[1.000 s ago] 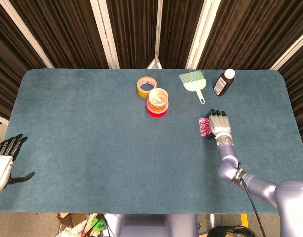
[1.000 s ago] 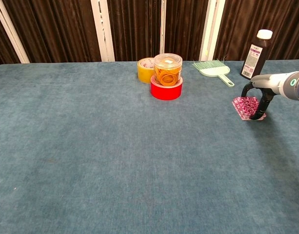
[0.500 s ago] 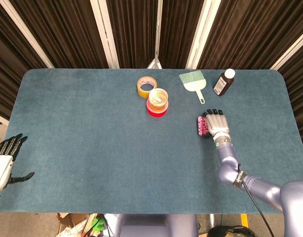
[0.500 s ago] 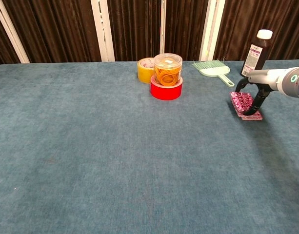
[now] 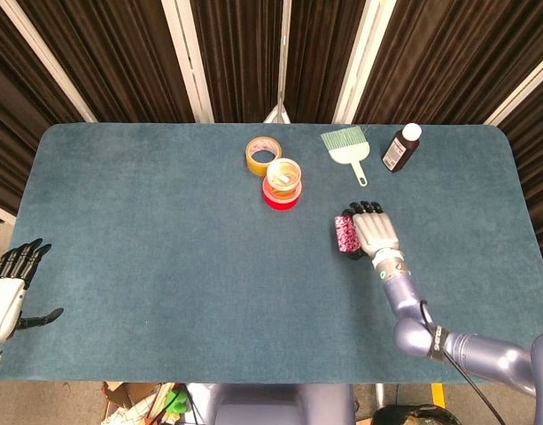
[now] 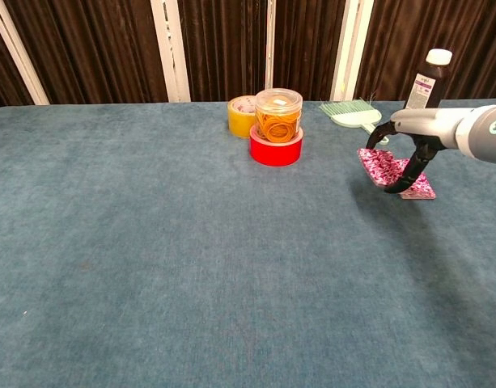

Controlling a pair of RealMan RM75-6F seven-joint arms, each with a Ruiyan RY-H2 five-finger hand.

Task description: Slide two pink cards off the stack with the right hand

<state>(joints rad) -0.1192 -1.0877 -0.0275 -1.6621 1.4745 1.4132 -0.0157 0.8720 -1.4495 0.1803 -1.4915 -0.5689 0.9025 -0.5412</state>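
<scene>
The right hand [image 5: 370, 235] is seen stretched out low over the table [image 5: 147, 230], palm down, its dark fingertips [image 6: 396, 187] curled onto the pink cards [image 6: 379, 167]. In the chest view the uppermost cards are seen held up off the table, to the left of the stack [image 6: 419, 191], which lies on the cloth near the table's right side, in front of the green brush [image 5: 346, 149] and the brown bottle [image 5: 401, 147]. The left hand [image 5: 10, 288] is held at the table's near left edge, fingers spread apart and holding nothing; its arm is cut off by the frame.

Compared with half a second earlier, the right hand has been carried further left, towards the red tape roll [image 6: 275, 149], and the pink cards have been drawn along with it; the left hand is unchanged.

In the head view much of the stack is hidden under the right hand; the number of cards moved cannot be made out.
</scene>
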